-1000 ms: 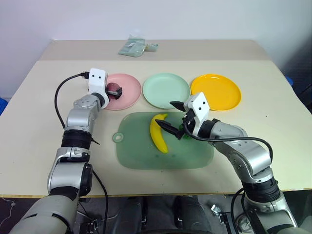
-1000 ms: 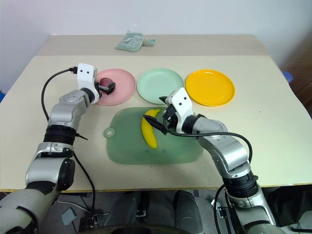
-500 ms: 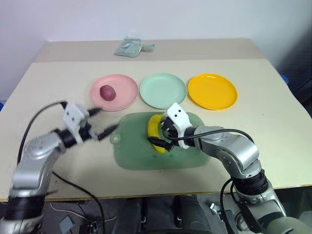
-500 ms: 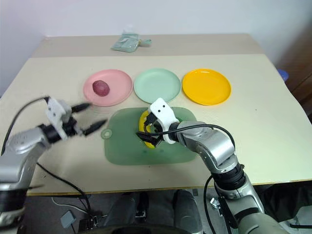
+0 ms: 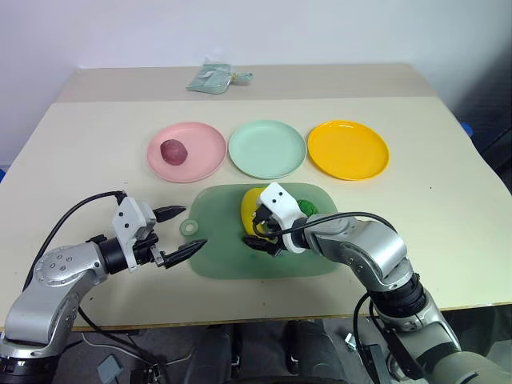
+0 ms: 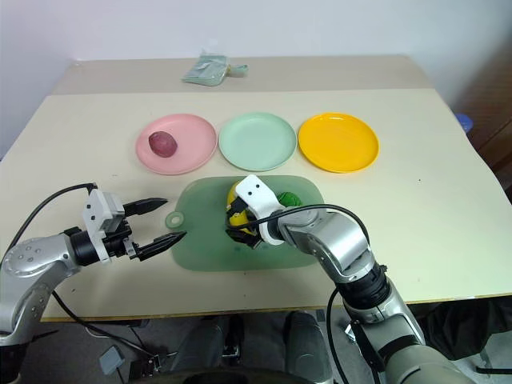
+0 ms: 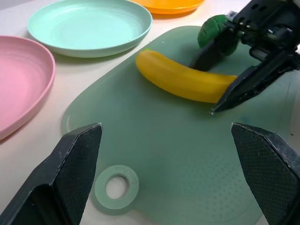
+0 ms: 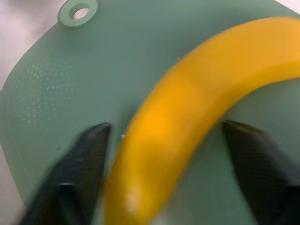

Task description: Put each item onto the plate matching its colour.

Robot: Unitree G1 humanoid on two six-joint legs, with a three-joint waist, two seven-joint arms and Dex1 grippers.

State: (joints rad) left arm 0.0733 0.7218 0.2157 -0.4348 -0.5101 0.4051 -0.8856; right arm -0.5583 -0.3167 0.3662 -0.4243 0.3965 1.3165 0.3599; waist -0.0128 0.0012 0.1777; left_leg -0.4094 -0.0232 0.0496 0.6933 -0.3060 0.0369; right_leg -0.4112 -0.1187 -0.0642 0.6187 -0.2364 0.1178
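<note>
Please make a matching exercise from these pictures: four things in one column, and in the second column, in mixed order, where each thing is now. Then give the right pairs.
Things:
1. red-purple fruit
2. banana
3. green ball
4. packet

Places:
A. at the far edge of the table, behind the plates
B. on the green board, between the right gripper's fingers
C. on the pink plate
D. on the green board, just beyond the right gripper

Pairs: 1-C, 2-B, 3-D, 4-A
</note>
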